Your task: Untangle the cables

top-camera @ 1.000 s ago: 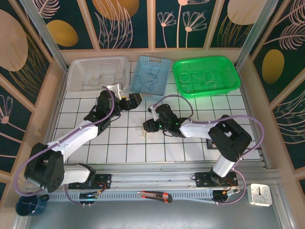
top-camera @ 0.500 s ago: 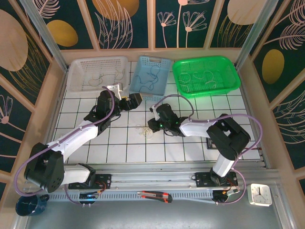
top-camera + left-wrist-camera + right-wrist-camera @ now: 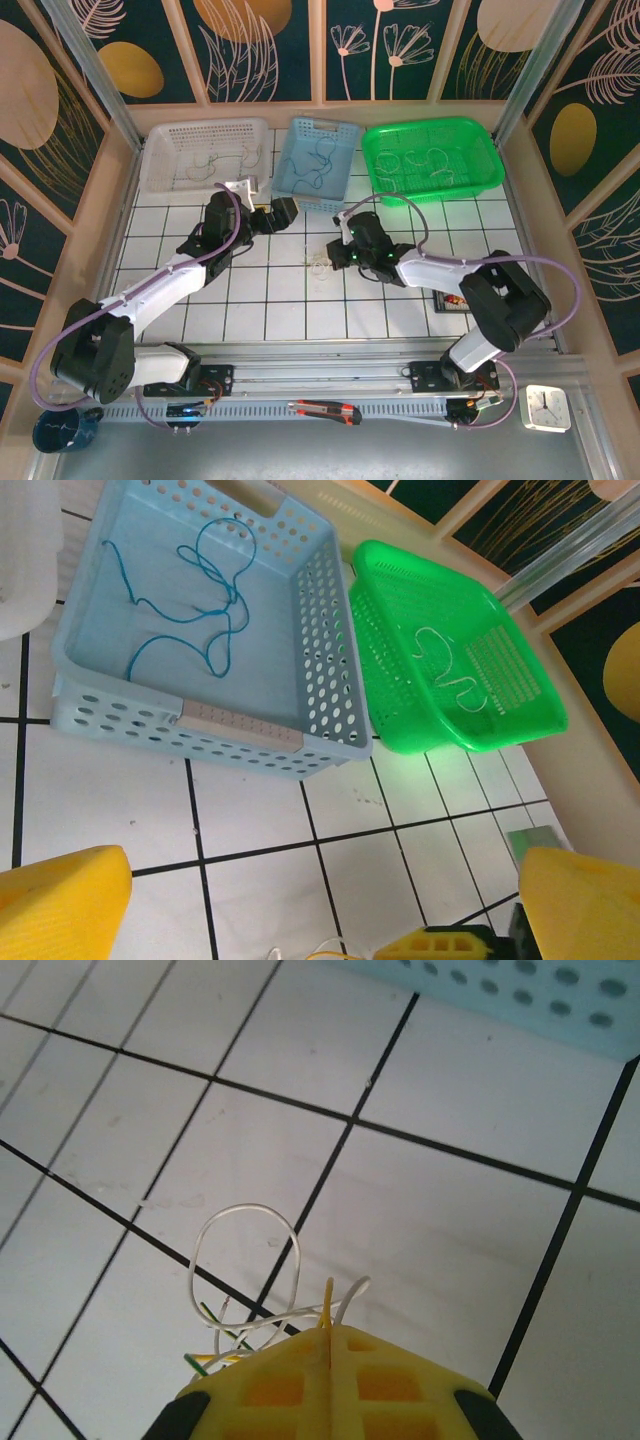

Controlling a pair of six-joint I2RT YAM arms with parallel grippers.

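Observation:
The cables are a small tangle of white, yellow and green wires on the tiled table, just left of my right gripper. In the right wrist view the right gripper is shut, with a yellow wire pinched in the seam between its yellow fingers. White loops of the cables spill out ahead of it. My left gripper hangs open near the blue basket. In its own view the left gripper has bare tile between its fingers. A bit of the cables and the right gripper's fingertip show at the bottom edge.
Three baskets stand along the back: white, blue with a blue wire inside, and green with a pale wire. A box cutter and a clock lie by the near rail.
The right gripper has closed on the tangle and moved right and slightly back, dragging the cables along. The left arm has stayed in place, open.

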